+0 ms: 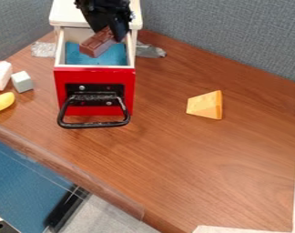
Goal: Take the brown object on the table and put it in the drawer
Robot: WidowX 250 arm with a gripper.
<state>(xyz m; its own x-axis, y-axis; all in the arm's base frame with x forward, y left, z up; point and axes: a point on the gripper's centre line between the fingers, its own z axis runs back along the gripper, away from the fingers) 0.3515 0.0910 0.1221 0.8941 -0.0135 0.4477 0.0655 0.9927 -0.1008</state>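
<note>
My gripper (107,31) hangs at the top of the view, over the back part of the pulled-out drawer (94,70). It is shut on the brown object (97,42), a ridged block like a chocolate bar, held at a tilt with its lower left end sticking out from the gripper. The brown block shows above the blue floor of the drawer. The drawer has a red front with a black handle (94,124).
A yellow cheese wedge (205,105) lies on the wooden table (174,154) to the right. Left of the drawer are a grey-white cube (22,82), a yellow banana-like piece (2,102) and a white and red piece (0,75). Grey partitions stand behind.
</note>
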